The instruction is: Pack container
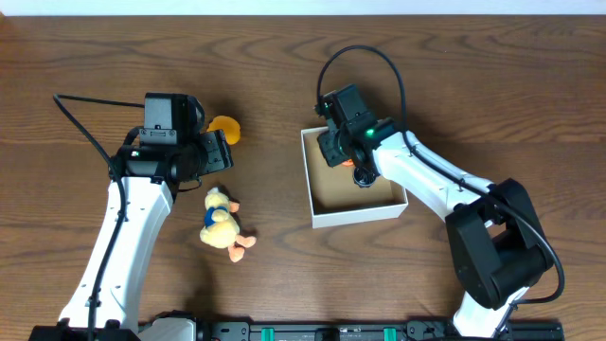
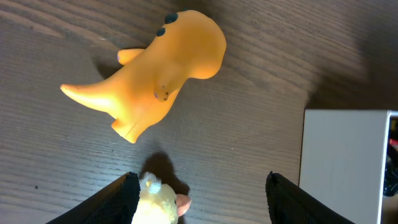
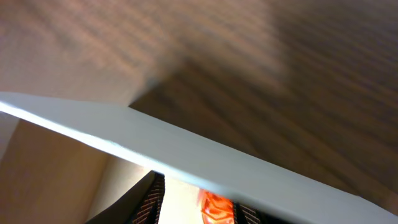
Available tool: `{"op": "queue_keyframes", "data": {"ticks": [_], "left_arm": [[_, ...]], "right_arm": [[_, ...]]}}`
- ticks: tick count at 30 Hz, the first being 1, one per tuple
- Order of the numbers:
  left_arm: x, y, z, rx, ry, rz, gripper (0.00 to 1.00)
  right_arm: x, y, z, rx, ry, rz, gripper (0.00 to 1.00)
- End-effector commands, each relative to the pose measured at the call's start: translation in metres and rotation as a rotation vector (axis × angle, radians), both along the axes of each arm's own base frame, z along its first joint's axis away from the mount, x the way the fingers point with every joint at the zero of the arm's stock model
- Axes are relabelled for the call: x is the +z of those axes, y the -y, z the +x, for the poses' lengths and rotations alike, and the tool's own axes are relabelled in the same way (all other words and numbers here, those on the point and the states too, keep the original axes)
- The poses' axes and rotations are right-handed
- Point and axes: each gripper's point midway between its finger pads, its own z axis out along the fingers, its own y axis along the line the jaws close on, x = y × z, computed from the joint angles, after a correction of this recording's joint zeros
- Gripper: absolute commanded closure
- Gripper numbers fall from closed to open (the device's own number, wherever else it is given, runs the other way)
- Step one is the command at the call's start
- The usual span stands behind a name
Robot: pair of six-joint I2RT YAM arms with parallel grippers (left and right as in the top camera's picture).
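On the right part of the wooden table point(image 1: 284, 57) lies the container point(image 1: 360, 214), and the right gripper point(image 1: 358, 170) reaches inside it. A small orange thing point(image 3: 214, 208) lies below its empty jaws. The left gripper point(image 2: 199, 193), jaws spread, hovers between an orange toy animal point(image 2: 161, 74) and a plush duck point(image 1: 220, 223).
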Motion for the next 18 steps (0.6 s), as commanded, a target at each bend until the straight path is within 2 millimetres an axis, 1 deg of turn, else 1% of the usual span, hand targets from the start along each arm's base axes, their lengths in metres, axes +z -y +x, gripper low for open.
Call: {"op": "queue_keyframes", "data": {"ticks": [1,4,6,10,15,18], "left_arm": [[0.013,-0.003,0.005,0.014,0.036,0.005,0.32],[0.013,-0.003,0.005,0.014,0.037,0.005,0.32],[0.013,-0.003,0.005,0.014,0.037,0.005,0.32],[0.013,-0.003,0.005,0.014,0.037,0.005,0.32],[0.013,-0.003,0.005,0.014,0.037,0.005,0.32],[0.013,-0.003,0.005,0.014,0.038,0.005,0.32]], "right_arm": [[0.003,0.021,0.017,-0.156,0.017,0.012,0.62],[0.003,0.036,0.024,-0.265,0.010,0.032,0.62],[0.003,0.042,0.027,-0.312,0.006,0.050,0.60],[0.003,0.049,0.030,-0.341,0.004,0.056,0.60],[0.004,0.050,0.031,-0.345,0.006,0.060,0.60],[0.005,0.041,0.029,-0.305,0.002,0.071,0.60]]}}
